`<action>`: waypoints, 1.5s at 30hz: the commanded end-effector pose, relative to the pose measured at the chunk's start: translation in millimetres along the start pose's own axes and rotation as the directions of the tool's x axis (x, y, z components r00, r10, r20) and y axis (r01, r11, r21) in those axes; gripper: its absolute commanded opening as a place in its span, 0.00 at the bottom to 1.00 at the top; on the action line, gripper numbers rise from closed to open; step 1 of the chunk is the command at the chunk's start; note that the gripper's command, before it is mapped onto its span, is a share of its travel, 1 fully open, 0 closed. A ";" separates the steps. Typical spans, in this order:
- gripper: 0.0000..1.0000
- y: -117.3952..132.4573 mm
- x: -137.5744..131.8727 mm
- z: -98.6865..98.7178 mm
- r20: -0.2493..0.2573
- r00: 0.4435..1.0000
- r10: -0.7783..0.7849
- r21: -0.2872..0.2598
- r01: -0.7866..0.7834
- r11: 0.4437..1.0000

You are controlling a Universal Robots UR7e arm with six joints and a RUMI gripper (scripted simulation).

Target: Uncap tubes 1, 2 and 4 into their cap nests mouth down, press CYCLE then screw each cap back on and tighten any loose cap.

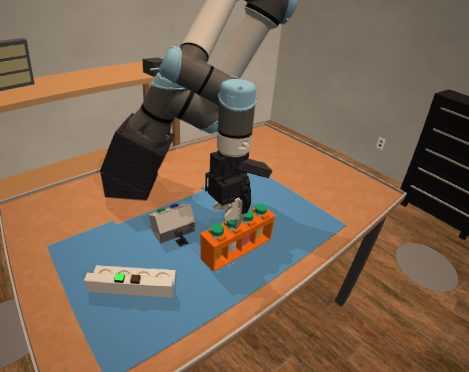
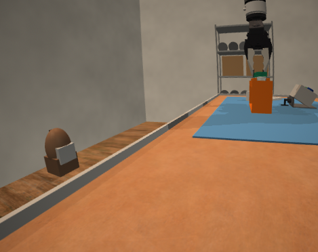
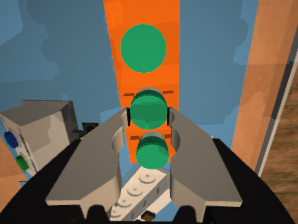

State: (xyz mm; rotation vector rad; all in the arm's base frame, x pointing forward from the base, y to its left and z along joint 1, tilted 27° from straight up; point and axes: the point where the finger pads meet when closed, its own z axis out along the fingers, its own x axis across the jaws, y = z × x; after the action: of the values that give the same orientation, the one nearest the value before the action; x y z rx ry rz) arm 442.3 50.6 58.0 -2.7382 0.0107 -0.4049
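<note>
My gripper (image 1: pixel 234 222) (image 2: pixel 260 70) is shut on the green cap of tube 3 (image 3: pixel 148 111), with one fingertip on each side. That cap sits on its tube in the orange decapping station (image 1: pixel 208 248) (image 2: pixel 260 98) (image 3: pixel 142 10). The caps of tube 4 (image 1: pixel 217 229) (image 3: pixel 152 151), tube 2 (image 1: pixel 248 216) (image 3: pixel 143 48) and tube 1 (image 1: pixel 261 208) are also on. Whether any stands higher, I cannot tell. The white cap tray (image 1: pixel 151 288) shows empty nests. Its green lamp (image 1: pixel 119 277) is lit and its amber lamp (image 1: pixel 135 279) is dark.
The grey key housing (image 1: pixel 173 223) (image 2: pixel 300 96) (image 3: pixel 52 122) stands beside the station, with the blue CYCLE key (image 1: pixel 174 206) (image 3: pixel 10 139) and green READY key (image 1: pixel 161 210) (image 3: pixel 21 162). A small black fixture (image 1: pixel 181 240) stands between housing and station.
</note>
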 end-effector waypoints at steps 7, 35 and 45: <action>0.00 0.0 0.4 -0.2 -0.001 0.981 0.193 -0.004 -0.193 0.981; 0.35 0.0 0.4 -1.6 0.001 0.925 -0.379 -0.004 0.379 0.925; 0.35 -0.1 0.3 -1.6 0.001 0.840 -0.542 -0.004 0.542 0.840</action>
State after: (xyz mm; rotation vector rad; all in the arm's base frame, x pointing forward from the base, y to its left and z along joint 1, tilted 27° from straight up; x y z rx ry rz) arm 442.0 50.2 59.2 -2.7224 -0.7308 -0.5409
